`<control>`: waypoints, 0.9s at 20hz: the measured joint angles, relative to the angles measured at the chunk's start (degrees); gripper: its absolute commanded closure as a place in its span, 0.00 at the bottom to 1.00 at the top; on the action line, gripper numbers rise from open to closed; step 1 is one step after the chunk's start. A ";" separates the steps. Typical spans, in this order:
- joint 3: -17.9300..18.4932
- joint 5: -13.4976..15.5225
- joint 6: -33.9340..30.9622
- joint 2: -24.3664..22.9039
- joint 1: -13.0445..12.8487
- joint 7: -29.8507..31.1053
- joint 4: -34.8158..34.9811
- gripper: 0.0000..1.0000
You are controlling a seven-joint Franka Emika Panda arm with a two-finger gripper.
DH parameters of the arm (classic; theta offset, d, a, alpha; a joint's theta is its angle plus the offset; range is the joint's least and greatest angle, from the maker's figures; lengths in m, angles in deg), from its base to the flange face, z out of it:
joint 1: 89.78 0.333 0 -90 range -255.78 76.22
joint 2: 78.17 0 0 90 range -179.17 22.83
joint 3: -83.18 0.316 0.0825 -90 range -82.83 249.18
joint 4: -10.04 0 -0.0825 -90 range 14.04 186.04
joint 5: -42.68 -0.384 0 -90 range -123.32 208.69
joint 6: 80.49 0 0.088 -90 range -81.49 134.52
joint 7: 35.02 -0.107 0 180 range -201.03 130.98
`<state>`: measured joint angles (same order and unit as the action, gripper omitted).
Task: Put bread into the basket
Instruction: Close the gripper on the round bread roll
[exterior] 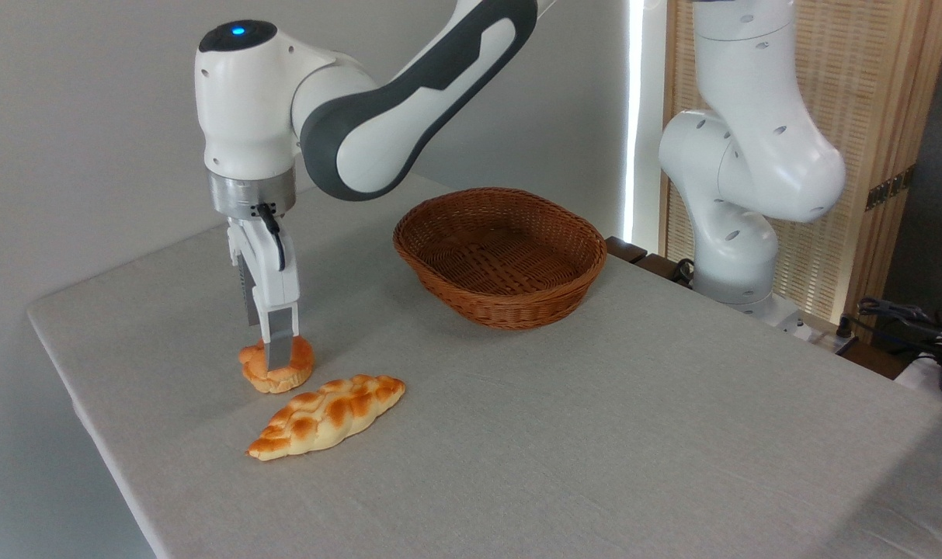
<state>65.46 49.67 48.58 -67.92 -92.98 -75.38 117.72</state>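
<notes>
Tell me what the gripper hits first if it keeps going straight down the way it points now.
The gripper points straight down at the round bun. Its near finger already overlaps the bun's top, so the bun comes first, then the table. Whether the fingers straddle or touch it is unclear.

Bare table (672,435) between bun (276,371) and basket (500,256) — braided loaf (327,415) just beside, nearer the front

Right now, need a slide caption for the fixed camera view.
Jaws down on small round golden-orange bun beside long braided loaf; oval brown wicker basket empty.
</notes>
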 measured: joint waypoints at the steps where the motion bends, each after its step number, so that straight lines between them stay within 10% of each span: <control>1: -0.22 -0.01 1.23 0.21 -0.01 0.00 0.53 0.09; 3: -0.45 -0.02 2.84 0.36 -0.01 0.00 1.72 0.55; 18: -1.26 -0.98 3.53 0.46 0.02 -0.35 3.06 0.63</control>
<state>64.21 48.69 52.11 -67.46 -92.97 -75.73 120.77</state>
